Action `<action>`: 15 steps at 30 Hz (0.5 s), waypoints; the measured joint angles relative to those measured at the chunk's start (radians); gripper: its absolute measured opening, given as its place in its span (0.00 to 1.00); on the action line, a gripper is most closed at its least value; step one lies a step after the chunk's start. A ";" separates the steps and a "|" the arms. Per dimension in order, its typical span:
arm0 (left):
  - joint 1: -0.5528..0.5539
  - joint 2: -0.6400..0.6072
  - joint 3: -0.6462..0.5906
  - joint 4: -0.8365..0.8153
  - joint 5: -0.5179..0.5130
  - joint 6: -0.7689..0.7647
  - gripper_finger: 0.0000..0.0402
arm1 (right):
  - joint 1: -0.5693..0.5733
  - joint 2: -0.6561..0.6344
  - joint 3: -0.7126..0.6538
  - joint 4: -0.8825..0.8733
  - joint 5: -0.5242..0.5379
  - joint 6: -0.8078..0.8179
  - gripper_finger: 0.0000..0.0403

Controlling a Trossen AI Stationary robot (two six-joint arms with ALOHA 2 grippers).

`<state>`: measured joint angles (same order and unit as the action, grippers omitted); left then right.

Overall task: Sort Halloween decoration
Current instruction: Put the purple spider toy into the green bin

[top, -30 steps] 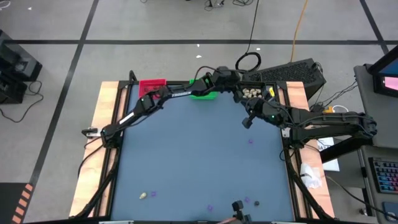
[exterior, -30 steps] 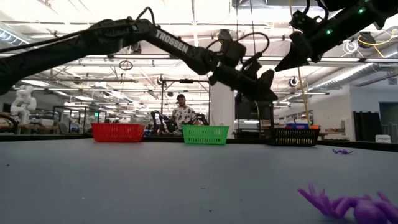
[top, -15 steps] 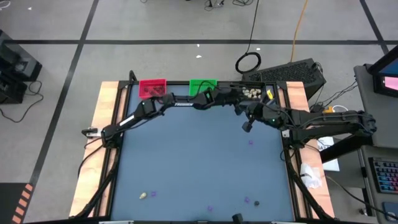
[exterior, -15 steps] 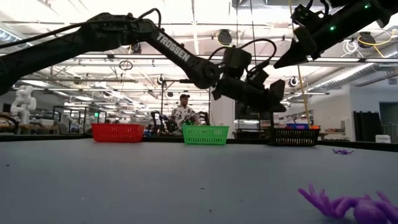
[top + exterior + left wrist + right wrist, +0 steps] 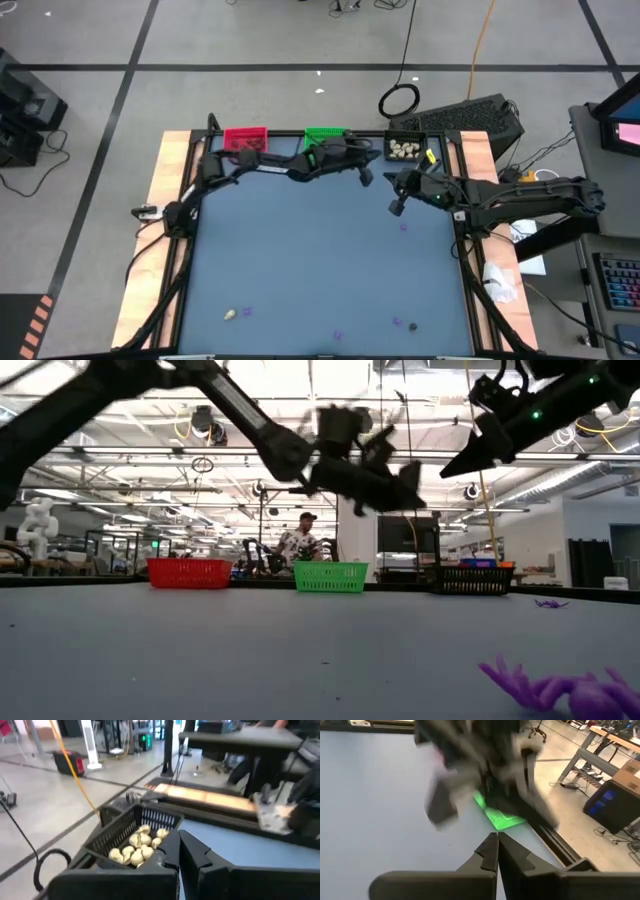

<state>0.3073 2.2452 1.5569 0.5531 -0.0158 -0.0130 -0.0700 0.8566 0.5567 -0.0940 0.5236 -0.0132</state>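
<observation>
Left gripper (image 5: pixel 366 178) and right gripper (image 5: pixel 394 208), jaws shut and empty, hung close together at upper centre; the arms did not cross, and hung well above the trinkets (image 5: pixel 403 149).

Blue-grey table (image 5: pixel 310 250) with pale wooden side strips. Along the far edge, in a row: red bin (image 5: pixel 245 139), green bin (image 5: pixel 325 135), black bin (image 5: pixel 405 149) holding cream-white lumps (image 5: pixel 136 843). Near the right side, one flat purple bit (image 5: pixel 404 227) alone. Along the near edge: a cream-white lump (image 5: pixel 231 314) just beside a purple bit (image 5: pixel 247 311), another purple bit (image 5: pixel 338 334), then a purple bit (image 5: pixel 397 322) beside a dark lump (image 5: pixel 412 325).
</observation>
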 joint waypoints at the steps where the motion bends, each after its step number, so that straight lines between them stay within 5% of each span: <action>1: -0.001 -0.033 -0.041 0.021 0.000 0.000 0.00 | 0.000 0.001 -0.014 0.023 -0.001 0.001 0.00; 15: -0.087 -0.381 -0.600 0.191 -0.023 0.024 0.00 | 0.008 0.005 -0.073 -0.011 -0.204 0.188 0.00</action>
<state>0.2204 1.8644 0.9573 0.7443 -0.0387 0.0110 -0.0619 0.8612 0.4835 -0.1054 0.3197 0.1750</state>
